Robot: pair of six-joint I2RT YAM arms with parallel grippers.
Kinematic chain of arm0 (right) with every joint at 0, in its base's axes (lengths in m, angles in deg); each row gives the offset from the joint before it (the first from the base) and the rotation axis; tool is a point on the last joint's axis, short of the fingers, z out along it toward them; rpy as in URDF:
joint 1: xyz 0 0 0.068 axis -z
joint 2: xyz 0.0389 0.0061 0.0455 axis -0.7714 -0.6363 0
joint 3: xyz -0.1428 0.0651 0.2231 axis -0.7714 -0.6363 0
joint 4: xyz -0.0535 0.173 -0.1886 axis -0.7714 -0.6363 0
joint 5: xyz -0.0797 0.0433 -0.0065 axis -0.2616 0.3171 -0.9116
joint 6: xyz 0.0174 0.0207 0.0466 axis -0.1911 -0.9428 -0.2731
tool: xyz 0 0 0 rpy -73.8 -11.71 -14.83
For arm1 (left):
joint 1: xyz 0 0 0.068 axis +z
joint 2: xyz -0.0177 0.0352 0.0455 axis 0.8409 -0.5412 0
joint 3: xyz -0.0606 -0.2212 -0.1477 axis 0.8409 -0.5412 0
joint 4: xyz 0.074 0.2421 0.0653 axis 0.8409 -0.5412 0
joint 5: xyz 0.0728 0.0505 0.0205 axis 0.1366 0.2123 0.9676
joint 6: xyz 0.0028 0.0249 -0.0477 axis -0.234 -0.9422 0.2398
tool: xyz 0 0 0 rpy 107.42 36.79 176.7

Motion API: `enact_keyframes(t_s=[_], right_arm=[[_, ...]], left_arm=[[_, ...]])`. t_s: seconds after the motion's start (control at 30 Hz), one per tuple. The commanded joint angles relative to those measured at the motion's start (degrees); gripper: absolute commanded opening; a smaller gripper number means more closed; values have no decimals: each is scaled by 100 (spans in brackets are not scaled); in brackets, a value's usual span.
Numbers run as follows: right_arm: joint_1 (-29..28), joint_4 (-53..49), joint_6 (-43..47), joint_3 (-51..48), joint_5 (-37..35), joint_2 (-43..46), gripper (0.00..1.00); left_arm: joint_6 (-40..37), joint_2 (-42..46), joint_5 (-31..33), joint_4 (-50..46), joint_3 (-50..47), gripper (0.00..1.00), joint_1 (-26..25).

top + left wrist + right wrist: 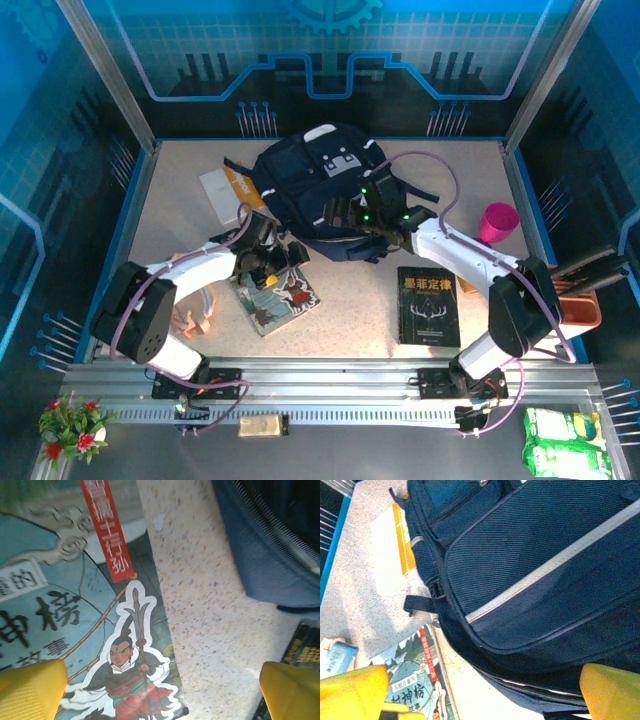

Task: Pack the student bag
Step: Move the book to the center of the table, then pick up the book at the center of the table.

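The student bag (320, 190), dark navy with grey-white patches, lies at the back middle of the table. An illustrated book (278, 298) lies flat in front of it on the left, and a black book (428, 305) on the right. My left gripper (285, 255) hovers open over the illustrated book's (75, 605) far edge, its yellow fingertips (30, 690) wide apart and nothing between them. My right gripper (365, 215) stands open just above the bag's (530, 570) near side, holding nothing. The bag's edge (270, 540) shows at the upper right of the left wrist view.
A white and orange book (225, 188) lies left of the bag. A pink cup (498, 222) stands at the right, with an orange holder (580, 300) to its right, nearer the arm bases. Green packets (565, 445) and a flower pot (72, 425) sit beside the arm bases.
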Motion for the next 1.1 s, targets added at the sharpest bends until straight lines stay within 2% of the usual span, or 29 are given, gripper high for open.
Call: enact_keyframes(t_s=[0.0,0.13,0.33,0.43,0.67,1.07], right_arm=[[-249,-196,221,292,109,-196,98],[-613,-394,348,635,294,-602,96],[-1218,-744,616,1455,728,-1627,88],[-1386,-854,629,1783,907,-2093,84],[-1504,-1058,588,2316,1336,-2893,65],[-1520,-1448,602,2602,1342,-3506,64]], left_arm=[[-306,395,178,-612,278,99,396],[-568,731,410,-969,11,99,990],[-704,1300,801,-1238,-516,99,1460],[-586,1462,731,-1125,-847,99,1537],[-348,1536,652,-804,-1317,95,1574],[-348,1246,410,-495,-1453,88,1574]])
